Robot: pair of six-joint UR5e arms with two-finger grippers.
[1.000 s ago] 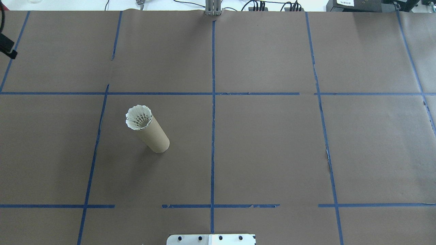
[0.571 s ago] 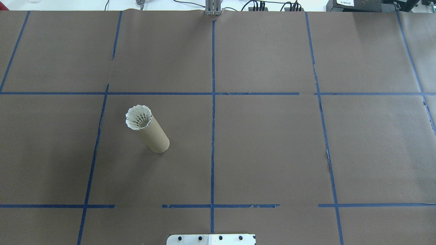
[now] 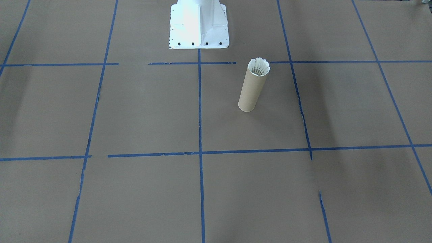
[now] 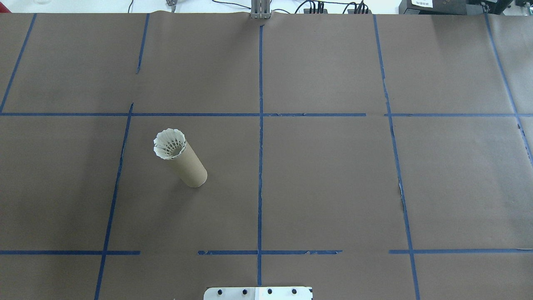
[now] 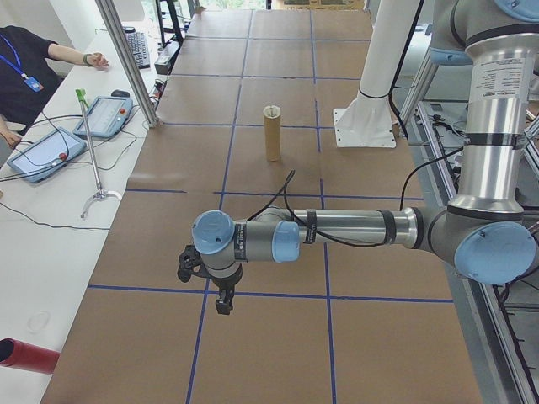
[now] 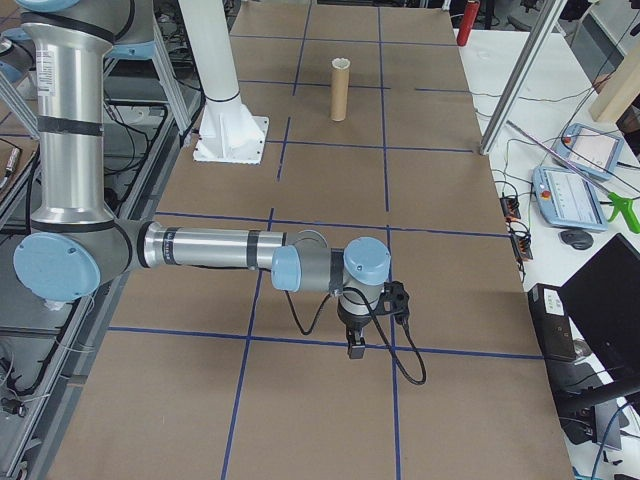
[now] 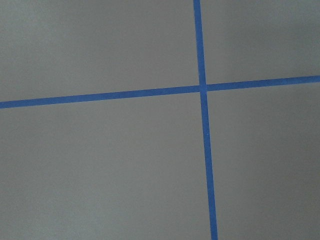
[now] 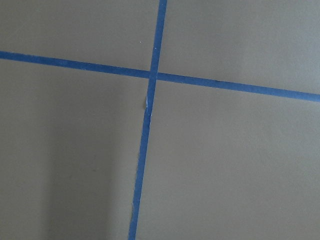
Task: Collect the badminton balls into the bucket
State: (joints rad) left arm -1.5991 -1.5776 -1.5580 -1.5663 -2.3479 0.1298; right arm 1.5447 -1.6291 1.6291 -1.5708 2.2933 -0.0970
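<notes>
One shuttlecock: the white feather shuttlecock (image 4: 170, 143) is sitting in the top of the tube, skirt flaring just over the rim, cork end down inside and out of sight.
Bucket: brown cardboard tube (image 4: 189, 166) standing upright on the desk (image 4: 333, 187), in the robot's left half and closer to the robot's edge than to the far edge. In the front-facing view it's the tube (image 3: 251, 91) just past the white pedestal base (image 3: 199, 25), with the feathers (image 3: 259, 66) poking out on top.
Desk: covered in brown paper with a blue tape grid (image 4: 260, 125).
Left claw: only shows in the left side view, as a small black claw (image 5: 221, 299) hanging off the near arm (image 5: 337, 229) above a tape crossing toward the left end of the desk, well apart from the tube (image 5: 271, 135). Can't tell if it's spread or pressed together from there.
Right claw: same deal, only in the right side view, black claw (image 6: 355, 347) pointing down over the tape line near the right end, far from the tube (image 6: 340, 90). Can't tell its state either.
Wrist cams: both just show bare paper and a tape cross (image 7: 202, 89) (image 8: 152, 76).
Side stuff: tablets (image 5: 105, 115) and cables on the white bench next to the desk, plus a person's arm (image 5: 72, 55) at the far corner.
</notes>
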